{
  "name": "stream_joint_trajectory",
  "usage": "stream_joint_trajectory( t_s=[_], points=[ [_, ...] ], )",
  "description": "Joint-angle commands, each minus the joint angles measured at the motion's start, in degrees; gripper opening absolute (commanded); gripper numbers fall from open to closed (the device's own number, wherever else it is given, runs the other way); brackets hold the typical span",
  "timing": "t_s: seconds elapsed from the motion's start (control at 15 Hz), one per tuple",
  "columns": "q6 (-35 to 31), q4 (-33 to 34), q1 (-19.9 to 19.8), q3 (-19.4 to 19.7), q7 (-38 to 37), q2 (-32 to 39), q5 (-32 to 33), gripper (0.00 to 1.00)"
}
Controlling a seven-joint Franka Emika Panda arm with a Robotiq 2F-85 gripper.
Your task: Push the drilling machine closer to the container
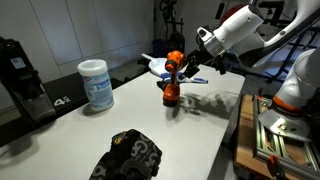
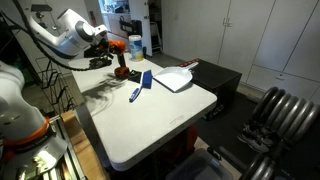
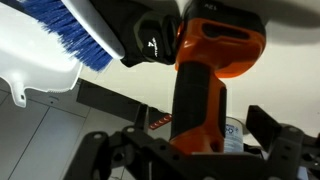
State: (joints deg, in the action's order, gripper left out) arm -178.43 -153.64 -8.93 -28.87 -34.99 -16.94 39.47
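Note:
The orange and black drilling machine (image 1: 171,82) stands upright on the white table. It also shows in an exterior view (image 2: 120,63). The white container (image 1: 96,84) with a pale blue label stands apart from it, across the table. My gripper (image 1: 186,67) is at the drill's head and open, with a finger on each side. In the wrist view the drill (image 3: 204,80) fills the middle between my fingers (image 3: 185,142), with a gap on both sides. A bit of the container (image 3: 235,134) shows behind it.
A blue brush (image 2: 140,85) and a white dustpan (image 2: 173,78) lie close to the drill. A black lumpy object (image 1: 130,155) sits at the table's near edge. A black boxy machine (image 1: 20,75) stands beside the container. The table edge (image 1: 232,130) drops off some way from the drill.

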Motion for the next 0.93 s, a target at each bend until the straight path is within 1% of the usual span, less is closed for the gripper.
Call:
stream_joint_trajectory(
  t_s=[0.0, 0.27, 0.8, 0.87],
  points=[
    [-3.6, 0.0, -3.6, -3.0, -4.3, 2.6, 0.5, 1.00],
    [-6.2, 0.1, -6.8, -5.4, -5.9, 4.1, 1.2, 1.00],
    [-7.7, 0.0, -14.7, -12.2, -5.8, 4.0, 0.6, 1.00],
    [-7.8, 0.1, -15.8, -13.3, -5.8, 3.9, 0.7, 0.98]
  ],
)
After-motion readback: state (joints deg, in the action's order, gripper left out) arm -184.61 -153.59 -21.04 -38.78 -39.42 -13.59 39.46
